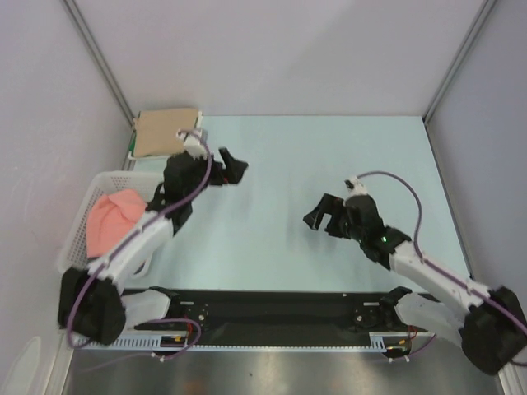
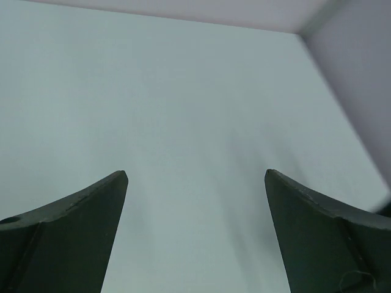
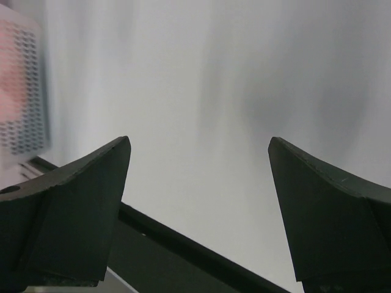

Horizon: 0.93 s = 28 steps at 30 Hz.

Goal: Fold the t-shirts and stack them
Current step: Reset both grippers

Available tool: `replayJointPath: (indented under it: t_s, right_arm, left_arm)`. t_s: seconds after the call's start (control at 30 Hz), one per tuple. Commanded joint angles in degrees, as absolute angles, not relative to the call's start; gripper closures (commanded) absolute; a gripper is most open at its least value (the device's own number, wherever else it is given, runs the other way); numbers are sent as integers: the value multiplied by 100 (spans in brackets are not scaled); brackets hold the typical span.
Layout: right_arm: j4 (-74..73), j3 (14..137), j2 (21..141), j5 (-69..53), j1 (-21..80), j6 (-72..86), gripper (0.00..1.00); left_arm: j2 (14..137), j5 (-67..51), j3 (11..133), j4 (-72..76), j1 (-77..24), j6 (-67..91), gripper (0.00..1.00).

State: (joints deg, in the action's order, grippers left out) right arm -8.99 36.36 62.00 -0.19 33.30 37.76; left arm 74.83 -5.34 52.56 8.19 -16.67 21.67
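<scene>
I am holding the left gripper [image 1: 233, 167] wide open and empty above the pale blue-green tabletop [image 1: 329, 156], just beside the folded tan cloth t-shirt [image 1: 165, 132]. This shirt is lying flat at the far left corner, and in my judgement this corner is serving as the place for the stack. A thin green edge is showing under its left side; it may be the green shirt below, but I cannot tell for sure. The right gripper [image 1: 323, 216] is also standing fully open with nothing between its fingers, and it is moving over the bare middle of the tabletop, well apart from any cloth. I am moving both raised arms, I think, so that the working area is staying free for the next shirt. The salmon pink cloth t-shirt [image 1: 114, 220] is lying crumpled inside the white plastic lattice basket [image 1: 76, 243] at the left edge, near the base of the left arm. A little of the dark grey-blue shirt is showing under the pink one. The basket wall and the left arm's own forearm above it are standing in the way of a reach for the pink shirt, so I am judging that the left arm needs to lift and turn back first.
</scene>
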Motion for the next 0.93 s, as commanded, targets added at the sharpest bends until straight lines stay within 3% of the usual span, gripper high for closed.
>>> replayJointPath:
  t_s: [0.0,0.17,0.27,0.37,0.43,0.57,0.77,0.9]
  right_arm:
    - [350,2345,4916,403,3278,5612,0]
    - [598,688,2921,711,3374,6924,0]
    - [-330,185,1638,914,3419,7487,0]
    - [-1201,9,172,853,3515,7515,0]
    - [-1248,9,402,835,3594,7515,0]
    - [-871,-148,1071,852,3884,7426,0]
    - [-431,-466,1283,1160,4069,7367,0]
    - [217,-475,1205,678,3929,7058,0]
  left_arm:
    - [6085,-1755,3915,1589,-2074,3355,0]
    - [3488,-2662,1620,2636,-2101,4603,0]
    - [2219,-2830,522,2899,-2101,5420,0]
    - [26,-2786,-578,2945,-2101,6519,0]
    - [-831,-2812,-1078,2726,-2092,7133,0]
    - [-150,-3568,-1134,3452,-2136,7251,0]
    - [-61,-3314,-1134,3437,-2136,7400,0]
    - [-219,-3357,-1125,3305,-2136,7567,0]
